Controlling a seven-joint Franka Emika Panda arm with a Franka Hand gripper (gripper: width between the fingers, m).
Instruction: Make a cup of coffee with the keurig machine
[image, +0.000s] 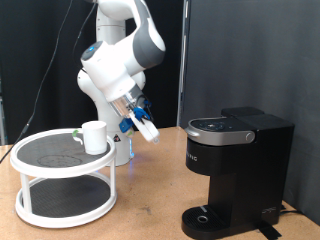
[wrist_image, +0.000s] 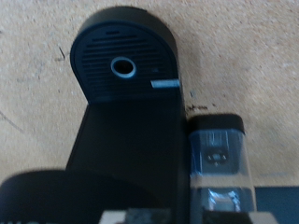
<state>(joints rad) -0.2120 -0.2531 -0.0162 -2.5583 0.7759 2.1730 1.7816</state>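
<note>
Sitting on tiered stand (image: 40, 152) — cup (image: 94, 136) | gripper (image: 146, 126) between cup and keurig machine (image: 232, 165)

The white Franka arm stands at the counter's far edge, folded at the elbow, its wrist angled downward. The gripper (image: 150, 131), trimmed in blue, hangs tilted above the counter's middle, holding nothing.
</note>
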